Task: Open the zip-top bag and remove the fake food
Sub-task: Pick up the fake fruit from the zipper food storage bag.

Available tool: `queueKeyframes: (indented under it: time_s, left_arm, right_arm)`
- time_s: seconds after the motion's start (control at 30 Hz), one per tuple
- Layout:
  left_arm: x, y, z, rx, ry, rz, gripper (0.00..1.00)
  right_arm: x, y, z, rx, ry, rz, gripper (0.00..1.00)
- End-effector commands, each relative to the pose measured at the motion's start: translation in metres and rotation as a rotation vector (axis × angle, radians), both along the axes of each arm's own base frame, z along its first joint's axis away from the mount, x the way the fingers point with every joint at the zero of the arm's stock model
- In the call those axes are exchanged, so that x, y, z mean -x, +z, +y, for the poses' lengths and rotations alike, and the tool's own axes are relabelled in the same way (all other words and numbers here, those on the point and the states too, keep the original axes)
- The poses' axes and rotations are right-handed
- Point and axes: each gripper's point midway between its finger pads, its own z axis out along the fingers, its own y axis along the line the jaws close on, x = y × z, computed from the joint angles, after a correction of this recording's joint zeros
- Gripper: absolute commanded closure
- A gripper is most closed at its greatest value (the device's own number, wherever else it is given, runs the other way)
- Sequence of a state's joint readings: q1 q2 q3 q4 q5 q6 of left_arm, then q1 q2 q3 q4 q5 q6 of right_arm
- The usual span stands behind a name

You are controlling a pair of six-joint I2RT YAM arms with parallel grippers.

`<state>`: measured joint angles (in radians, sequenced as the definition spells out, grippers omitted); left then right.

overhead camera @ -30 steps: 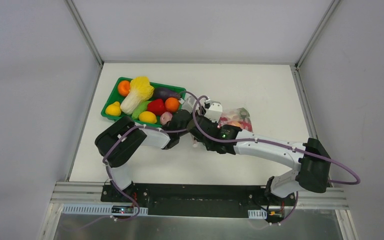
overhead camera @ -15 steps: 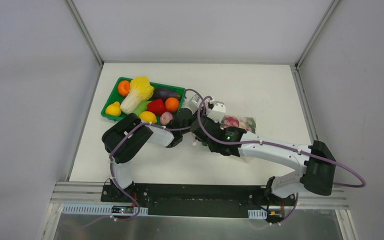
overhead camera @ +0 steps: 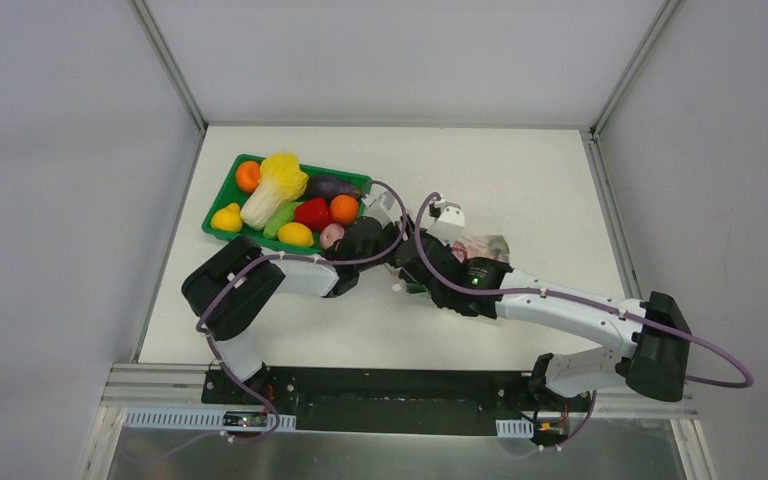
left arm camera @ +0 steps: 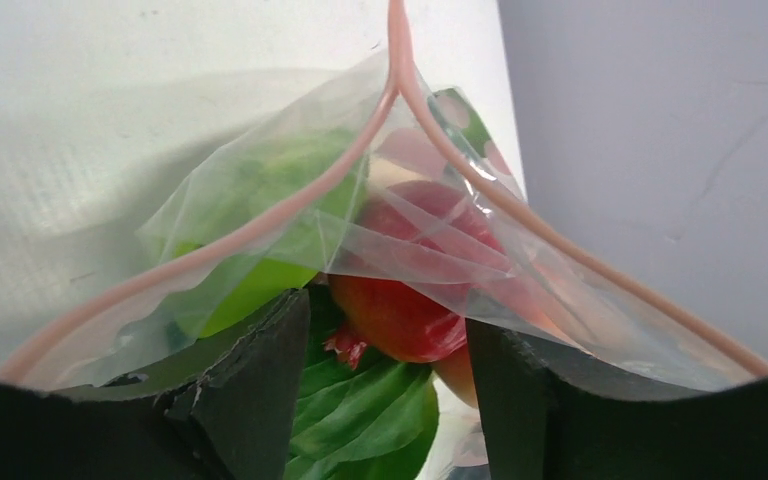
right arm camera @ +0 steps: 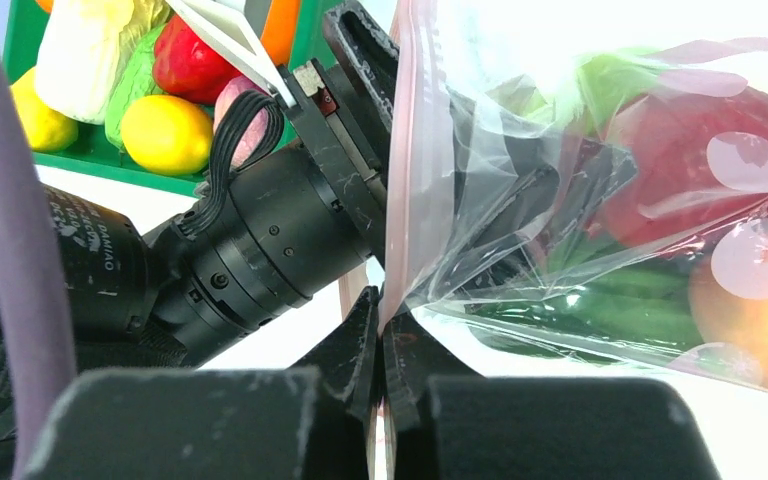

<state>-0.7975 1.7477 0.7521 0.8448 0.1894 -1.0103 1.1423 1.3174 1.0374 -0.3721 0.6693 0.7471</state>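
Right fingers (right arm camera: 360, 345) are clamped flat on the edge of the zip-top bag (right arm camera: 600, 190), right on the pink zip strip (right arm camera: 398, 150), pulling that lip up. Left fingers (left arm camera: 260, 380) stand apart, nothing gripped, poked into the mouth, and from the left wrist view the strip arches over them, so the seal is parted. Just ahead of those tips sits a red fruit (left arm camera: 410, 300) with green leaves (left arm camera: 360, 420) below it, both inside the plastic. So the bag is open and we're in the reach-in part: fake food not yet out. From above, the bag lies on the tabletop (overhead camera: 520, 180) just right of the green tray (right arm camera: 70, 150), half hidden under the right wrist.

Next call, I'd say: push the left fingers deeper, straddle that red fruit and close, after the right lets go of the lip.

Against a second ago: the right elbow has swung further right, and the bag looks flatter and more covered.
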Motion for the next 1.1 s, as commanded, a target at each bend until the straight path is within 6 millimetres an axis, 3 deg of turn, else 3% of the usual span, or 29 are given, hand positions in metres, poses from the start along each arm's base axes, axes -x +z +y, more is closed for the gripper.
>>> queueKeyframes:
  time_s: [0.0, 0.27, 0.5, 0.63, 0.7, 0.8, 0.87, 1.07]
  left_arm:
    - [-0.005, -0.002, 0.012, -0.080, 0.036, -0.036, 0.39]
    - [0.003, 0.009, -0.012, 0.022, -0.076, -0.057, 0.23]
    - [0.016, 0.035, -0.032, 0.154, -0.187, -0.093, 0.21]
    - [0.019, 0.034, -0.035, 0.191, -0.209, -0.085, 0.21]
    - [0.018, 0.029, -0.034, 0.183, -0.199, -0.071, 0.21]
    - [0.016, 0.020, -0.030, 0.155, -0.182, -0.059, 0.21]
    - [0.016, 0.016, -0.028, 0.137, -0.178, -0.055, 0.22]
    - [0.016, 0.011, -0.025, 0.105, -0.178, -0.053, 0.20]
  right_arm:
    - [-0.002, 0.004, -0.003, -0.010, 0.015, -0.021, 1.00]
    - [0.004, -0.006, 0.014, -0.009, 0.095, 0.010, 1.00]
    - [0.008, -0.017, 0.030, -0.004, 0.149, 0.048, 1.00]
    - [0.006, -0.015, 0.029, 0.011, 0.148, 0.042, 1.00]
    - [0.005, -0.012, 0.024, 0.016, 0.125, 0.037, 0.90]
    - [0.006, -0.002, 0.012, 0.041, 0.105, 0.038, 0.64]
    - [0.007, 0.006, 0.002, 0.065, 0.091, 0.041, 0.53]
    - [0.004, 0.032, -0.050, 0.099, -0.001, 0.058, 0.44]
